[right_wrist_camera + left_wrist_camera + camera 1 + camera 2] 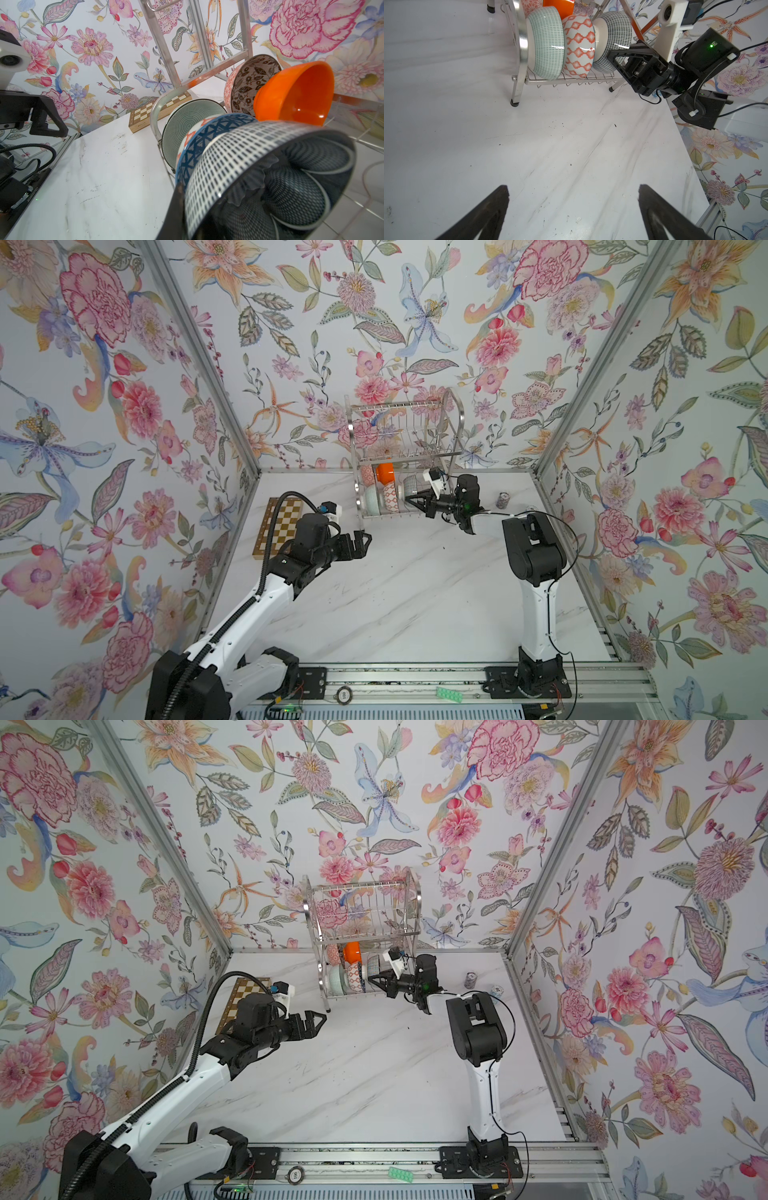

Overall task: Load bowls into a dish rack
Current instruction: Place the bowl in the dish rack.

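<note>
It seems the last placing: right of centre in a top view, the right pincer (408, 500) is closed on the navy bowl (239, 158) by its rim, inside the dish rack (390, 407). Next it should release and draw back carefully. The left pincer (361, 541) is open and empty.

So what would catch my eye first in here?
The loud floral wallpaper all round, then the chrome dish rack at the back of the table, its lower shelf packed with bowls on edge, a glossy orange bowl among them. The right gripper pinches the rim of the dark navy bowl there.
</note>
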You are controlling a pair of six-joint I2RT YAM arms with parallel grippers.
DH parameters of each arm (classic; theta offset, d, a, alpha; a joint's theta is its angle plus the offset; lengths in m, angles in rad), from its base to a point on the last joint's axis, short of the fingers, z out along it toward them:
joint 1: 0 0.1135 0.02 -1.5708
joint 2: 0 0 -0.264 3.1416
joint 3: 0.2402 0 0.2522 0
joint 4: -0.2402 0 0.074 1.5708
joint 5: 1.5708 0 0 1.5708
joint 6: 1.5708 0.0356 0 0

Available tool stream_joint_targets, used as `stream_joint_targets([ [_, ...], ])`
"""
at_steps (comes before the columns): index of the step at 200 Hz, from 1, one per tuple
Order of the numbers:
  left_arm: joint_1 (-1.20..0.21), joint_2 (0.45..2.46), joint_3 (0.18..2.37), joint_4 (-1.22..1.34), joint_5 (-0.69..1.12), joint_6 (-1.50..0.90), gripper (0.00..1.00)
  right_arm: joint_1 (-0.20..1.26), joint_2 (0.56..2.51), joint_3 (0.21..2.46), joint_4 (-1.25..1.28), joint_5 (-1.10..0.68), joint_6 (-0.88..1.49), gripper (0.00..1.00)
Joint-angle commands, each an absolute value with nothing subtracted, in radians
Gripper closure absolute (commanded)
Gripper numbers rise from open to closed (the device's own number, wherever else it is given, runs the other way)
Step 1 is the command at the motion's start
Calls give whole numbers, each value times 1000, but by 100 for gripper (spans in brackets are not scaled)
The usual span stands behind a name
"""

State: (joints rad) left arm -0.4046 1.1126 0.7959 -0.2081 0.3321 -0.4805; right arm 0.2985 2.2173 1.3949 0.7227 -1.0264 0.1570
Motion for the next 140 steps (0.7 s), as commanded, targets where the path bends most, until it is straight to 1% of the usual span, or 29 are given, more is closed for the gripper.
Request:
stream_joint_targets([
  [1, -410, 1106, 787, -227, 314, -502, 1, 288, 2233, 1449, 775, -1087, 185, 94],
  [34, -412, 1108, 786, -229, 308, -509, 1, 284, 2250, 1476, 736, -1107, 186, 94],
  [140, -423, 1116, 788, -234, 304, -514, 1, 278, 2301, 1589, 503, -1143, 143, 91],
])
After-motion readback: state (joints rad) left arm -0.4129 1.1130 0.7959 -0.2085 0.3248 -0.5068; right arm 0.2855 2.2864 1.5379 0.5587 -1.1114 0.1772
